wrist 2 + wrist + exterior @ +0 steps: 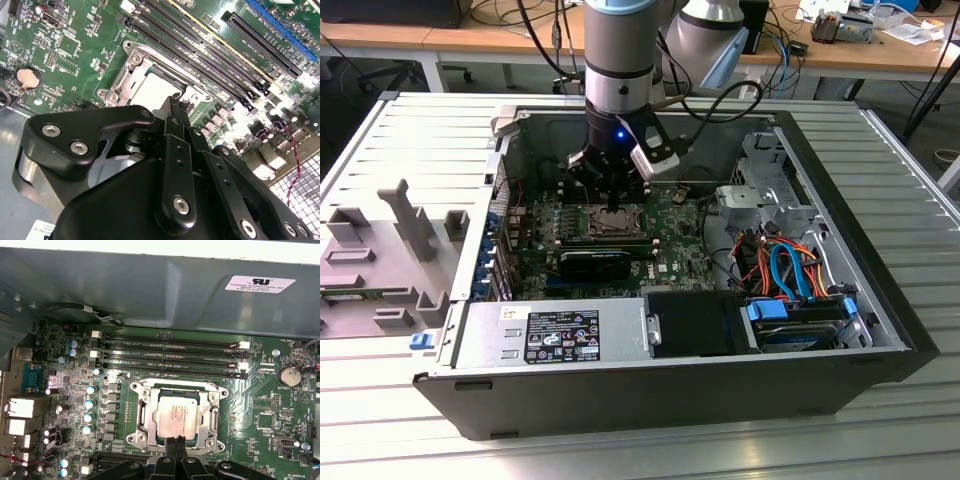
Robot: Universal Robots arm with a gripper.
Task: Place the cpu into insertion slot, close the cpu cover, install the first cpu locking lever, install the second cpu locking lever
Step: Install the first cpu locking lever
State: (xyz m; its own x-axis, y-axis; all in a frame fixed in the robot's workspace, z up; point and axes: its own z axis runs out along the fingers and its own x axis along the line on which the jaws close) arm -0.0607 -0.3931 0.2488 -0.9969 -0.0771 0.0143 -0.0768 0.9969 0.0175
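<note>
The cpu [176, 415], a square chip with a dull silver top, lies flat in the insertion slot [134, 388] on the green motherboard. The silver cpu cover [149, 412] frames it and appears to lie down around it. My gripper [175, 441] stands right at the chip's near edge. Its black fingertips [170, 441] are pressed together with nothing between them. In the second wrist view the gripper [175, 102] reaches the cpu [150, 90] past the cover [125, 82]. The exterior view has the gripper [612, 207] low inside the open case, over the slot [605, 226].
Long black memory slots [170, 352] run just beyond the socket, under the grey case wall [150, 290]. A black block [595, 262] sits in front of the socket. The power supply [550, 335], drive cage [770, 190] and cables [785, 270] crowd the case.
</note>
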